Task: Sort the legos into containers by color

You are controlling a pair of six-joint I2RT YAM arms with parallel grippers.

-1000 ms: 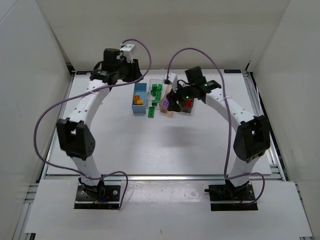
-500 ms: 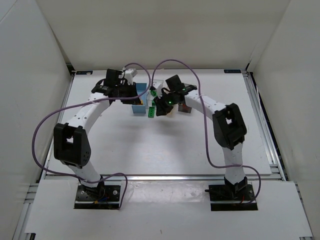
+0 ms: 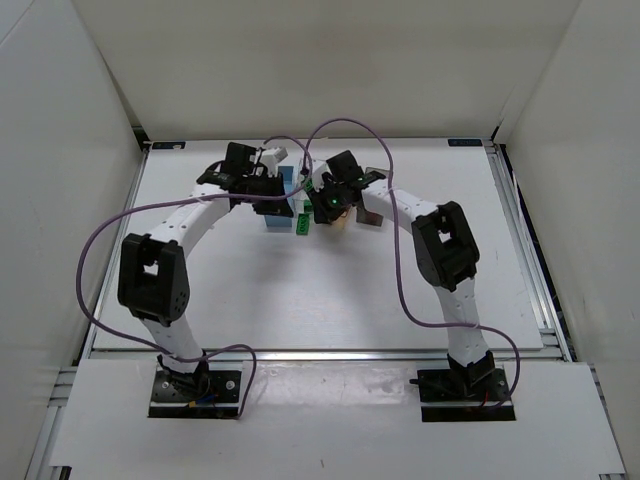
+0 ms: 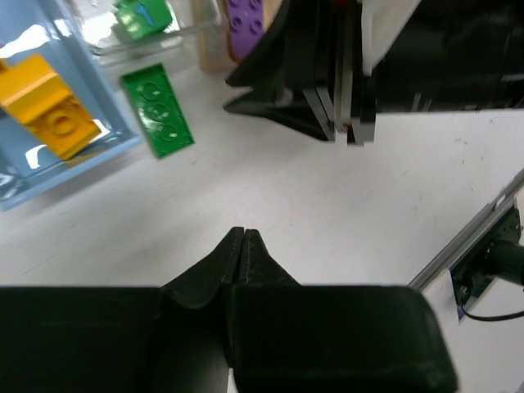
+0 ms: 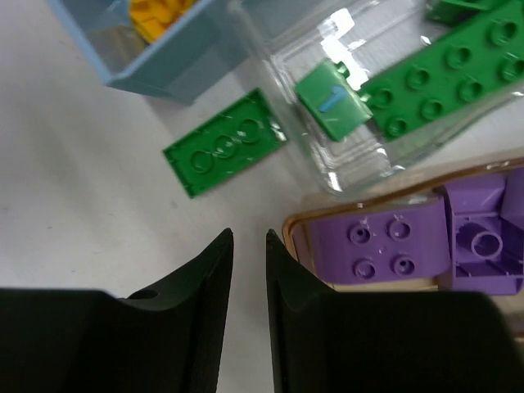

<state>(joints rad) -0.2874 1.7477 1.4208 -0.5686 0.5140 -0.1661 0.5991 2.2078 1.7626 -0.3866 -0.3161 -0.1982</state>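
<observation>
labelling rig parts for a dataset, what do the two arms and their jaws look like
The left arm and right arm both have white tubular links joined by chunky black joint housings, on black base plates. A purple cable runs along each. The jaws are plain black, tapering to thin tips. A green light glows on the right wrist.

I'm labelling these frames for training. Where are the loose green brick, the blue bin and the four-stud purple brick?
loose green brick [image 5: 225,153], right wrist view, middle of its studded top.
blue bin [image 5: 176,70], right wrist view, its outer side wall.
four-stud purple brick [image 5: 380,248], right wrist view, between its four studs.
</observation>
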